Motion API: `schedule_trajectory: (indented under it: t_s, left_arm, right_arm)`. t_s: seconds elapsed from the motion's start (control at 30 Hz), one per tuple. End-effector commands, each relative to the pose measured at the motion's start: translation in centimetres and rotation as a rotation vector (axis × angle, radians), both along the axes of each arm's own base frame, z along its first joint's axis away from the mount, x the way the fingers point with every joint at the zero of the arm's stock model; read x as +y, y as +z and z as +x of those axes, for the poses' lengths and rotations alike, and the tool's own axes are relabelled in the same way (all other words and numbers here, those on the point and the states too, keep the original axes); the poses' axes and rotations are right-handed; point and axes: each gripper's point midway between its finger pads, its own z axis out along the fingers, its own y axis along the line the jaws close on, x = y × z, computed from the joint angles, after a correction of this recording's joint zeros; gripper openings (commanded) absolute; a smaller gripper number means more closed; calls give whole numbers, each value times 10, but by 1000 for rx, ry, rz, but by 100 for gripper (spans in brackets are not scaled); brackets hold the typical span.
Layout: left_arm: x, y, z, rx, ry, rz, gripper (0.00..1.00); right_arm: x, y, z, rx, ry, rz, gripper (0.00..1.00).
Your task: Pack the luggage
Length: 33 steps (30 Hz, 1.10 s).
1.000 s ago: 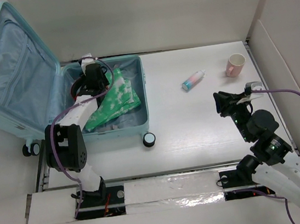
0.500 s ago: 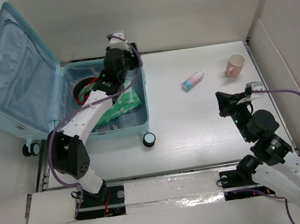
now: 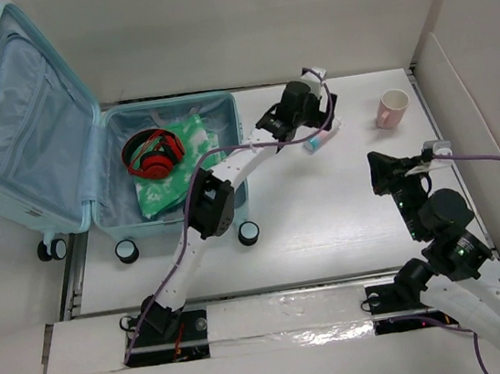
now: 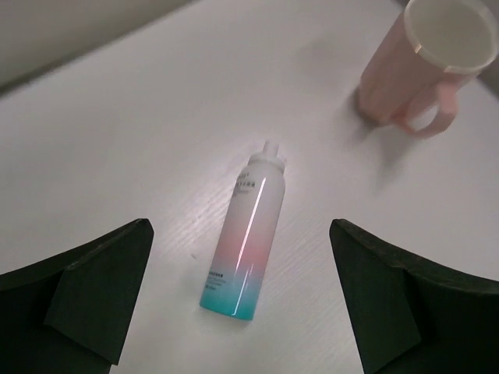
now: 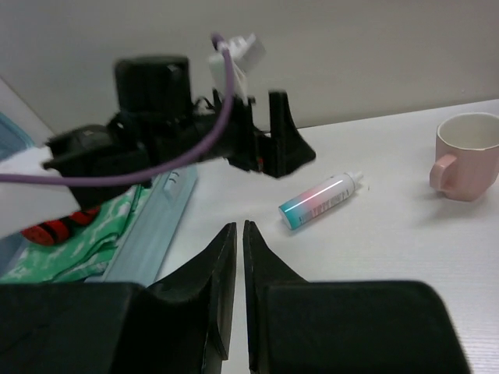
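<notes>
**Supervisor:** Count, nearest first.

**Operator:** Hands, two. My right hand (image 5: 239, 248) hangs over the near right of the desk (image 3: 328, 223); its fingers are pressed almost together with only a slit between them, and it grips nothing.

**Supervisor:** Containers?

**Operator:** Two. Item one is the luggage (image 3: 29, 119), a single pale aqua suitcase at the far-left corner of the desk. It lies open with its lid leaning up and out to the left. I see two black-and-white wheels (image 3: 249, 233) at the near edge of the base. The base holds one pair of red headphones (image 3: 153, 153), lying on one green-and-white patterned cloth (image 3: 180, 178).

**Supervisor:** Your left arm?

**Operator:** It reaches across the luggage's right wall. My left hand (image 3: 316, 114) is spread wide above one spray bottle (image 4: 242, 249), which lies on its side on the desk with a white top, a pink middle and a teal base. The bottle sits between the fingers in my wrist view, and neither finger touches it.

**Supervisor:** Item two?

**Operator:** One pink mug (image 4: 429, 70), upright, beyond the bottle to the right and apart from it.
</notes>
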Motion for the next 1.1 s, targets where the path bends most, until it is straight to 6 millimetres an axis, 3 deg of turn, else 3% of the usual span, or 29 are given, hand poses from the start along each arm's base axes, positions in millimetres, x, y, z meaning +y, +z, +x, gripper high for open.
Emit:
schedule_trajectory:
  t_s: [0.0,0.23,0.37,0.53,0.63,0.77,0.8,0.87,1.0,1.07]
  left_arm:
    - [-4,-4,0,48,-25,-14,99]
    - [-18,-65,-8,110,-86,21,99]
    - [-23,-88,-12,142,-92,51,97]
    - [-15,-98,-9,167,-44,86,76]
    - [-5,-118,-14,202,-30,146,76]
    - [10,-150,-21,252,-6,225,62]
    - [12,-153,-22,257,1,231,54]
    - [15,-154,-22,256,11,230,47]
    - [10,-136,-21,244,14,187,26]
    - [5,-124,-24,227,9,169,21]
  right_arm:
    - [-7,8,-1,-34,-31,25,14]
    - [-5,10,-1,-33,-19,20,16]
    - [-4,9,1,-28,-23,14,17]
    - [-6,7,1,-24,-35,12,17]
    - [-6,8,2,-24,-35,14,17]
    - [-5,7,1,-25,-32,13,17]
    - [-5,8,2,-26,-32,14,18]
    - [-4,7,2,-23,-30,12,18]
    - [-4,6,3,-19,-29,8,18]
    - [-4,6,3,-19,-30,7,18]
